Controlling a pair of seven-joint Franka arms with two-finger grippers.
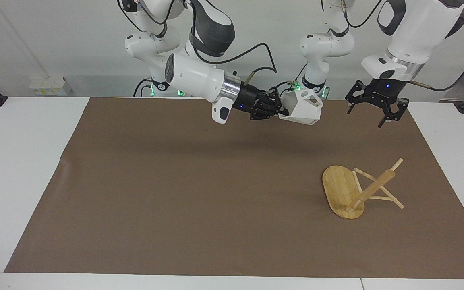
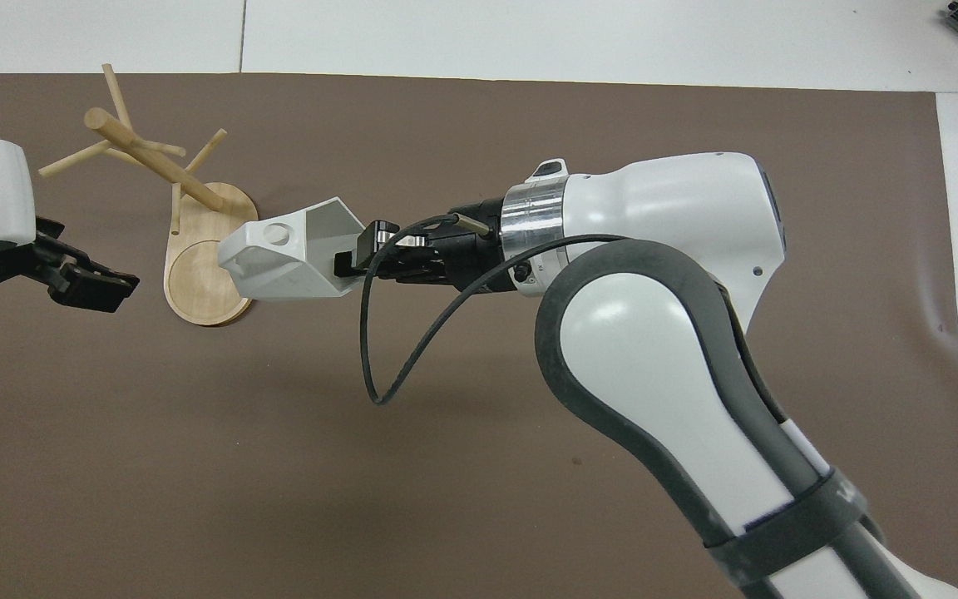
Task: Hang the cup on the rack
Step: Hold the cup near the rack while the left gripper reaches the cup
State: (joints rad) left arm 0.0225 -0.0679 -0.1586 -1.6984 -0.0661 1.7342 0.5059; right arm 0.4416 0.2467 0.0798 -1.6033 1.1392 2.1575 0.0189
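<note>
The right gripper is clamped on the white cup, holding it on its side in the air over the brown mat, toward the left arm's end of the table. The bamboo rack stands on the mat, nearer to that same end, its pegs bare. The left gripper hangs over the mat beside the rack, fingers spread apart, holding nothing

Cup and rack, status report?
Right gripper shut on cup, up over the mat. Left gripper open, in the air. Rack upright, pegs bare. Nothing in the way.
</note>
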